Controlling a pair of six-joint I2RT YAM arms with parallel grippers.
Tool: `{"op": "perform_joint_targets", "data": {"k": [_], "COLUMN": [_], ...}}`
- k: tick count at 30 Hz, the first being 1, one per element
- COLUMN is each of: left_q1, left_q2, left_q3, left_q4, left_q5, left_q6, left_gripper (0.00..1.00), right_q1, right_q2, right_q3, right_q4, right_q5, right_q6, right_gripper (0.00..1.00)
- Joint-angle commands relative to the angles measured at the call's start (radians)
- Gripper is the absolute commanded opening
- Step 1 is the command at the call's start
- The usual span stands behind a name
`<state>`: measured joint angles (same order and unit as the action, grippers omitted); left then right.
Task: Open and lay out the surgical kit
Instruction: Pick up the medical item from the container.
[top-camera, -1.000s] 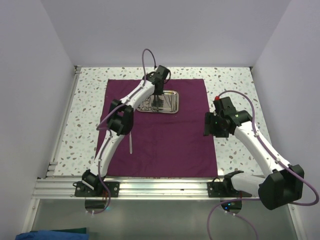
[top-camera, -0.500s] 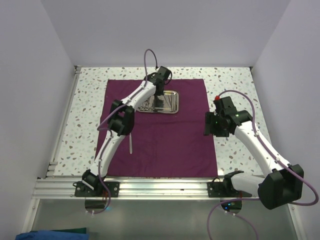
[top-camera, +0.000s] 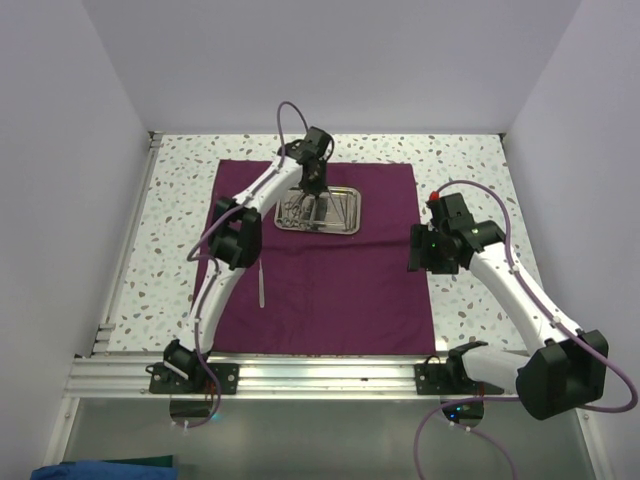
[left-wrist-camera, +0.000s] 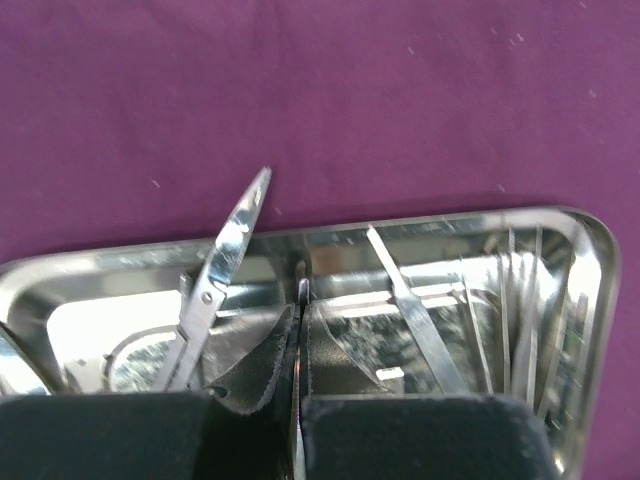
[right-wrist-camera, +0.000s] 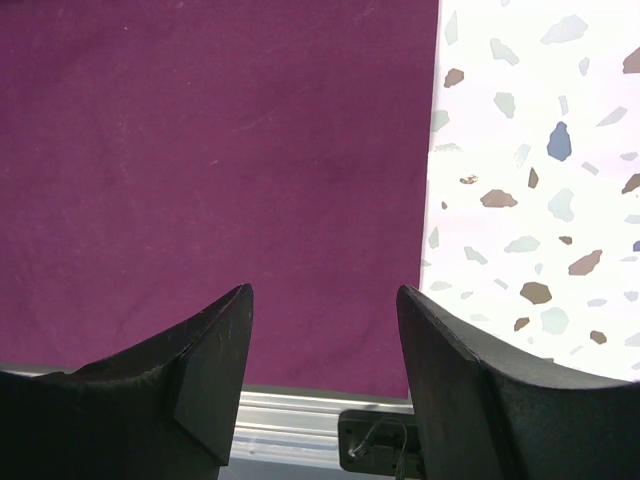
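The surgical kit's maroon cloth (top-camera: 340, 280) lies spread flat on the table. On its far half sits a shiny steel tray (top-camera: 350, 212) holding thin silver instruments. My left gripper (top-camera: 309, 203) reaches down into the tray. In the left wrist view my left gripper (left-wrist-camera: 299, 300) is shut on a thin silver instrument seen edge-on between the pads. Scissors (left-wrist-camera: 225, 265) lean over the tray's (left-wrist-camera: 590, 290) rim beside it, and several more blades lie to the right. One long silver instrument (top-camera: 262, 285) lies on the cloth at the left. My right gripper (right-wrist-camera: 325, 300) hangs open over the cloth's (right-wrist-camera: 200, 150) right edge, holding nothing.
The speckled tabletop (top-camera: 470, 170) surrounds the cloth. White walls close in the left, right and back. An aluminium rail (top-camera: 320, 375) with both arm bases runs along the near edge and shows in the right wrist view as a rail (right-wrist-camera: 300, 415).
My left gripper has closed on the thin instrument in the tray, and its wrist has shifted slightly left. The tray has turned a little. The right arm has not moved.
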<state>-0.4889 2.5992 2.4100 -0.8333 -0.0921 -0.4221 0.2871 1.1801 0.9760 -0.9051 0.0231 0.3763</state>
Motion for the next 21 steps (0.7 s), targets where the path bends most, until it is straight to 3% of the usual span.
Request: {"op": "perform_joint_targets", "data": {"k": [1, 14, 21], "left_q1": [0.019, 0.046, 0.007], "left_q2": [-0.099, -0.27, -0.603], "left_q3": [-0.003, -0.052, -0.464], "left_q4": [-0.066, -0.082, -0.046], "left_q5": [0.135, 0.129, 0.029], "left_q6": [-0.055, -0.067, -0.063], "left_gripper": [0.0, 0.0, 0.0], "right_q1": [-0.003, -0.003, -0.005], "right_q2": [-0.034, -0.059, -0.069], "right_q3": [0.036, 0.029, 0.01], "right_q4": [-0.006, -0.008, -0.002], "right_q5": [-0.02, -0.051, -0.051], "right_q6": [-0.008, -0.005, -0.007], "right_gripper": [0.63, 0.63, 0.63]}}
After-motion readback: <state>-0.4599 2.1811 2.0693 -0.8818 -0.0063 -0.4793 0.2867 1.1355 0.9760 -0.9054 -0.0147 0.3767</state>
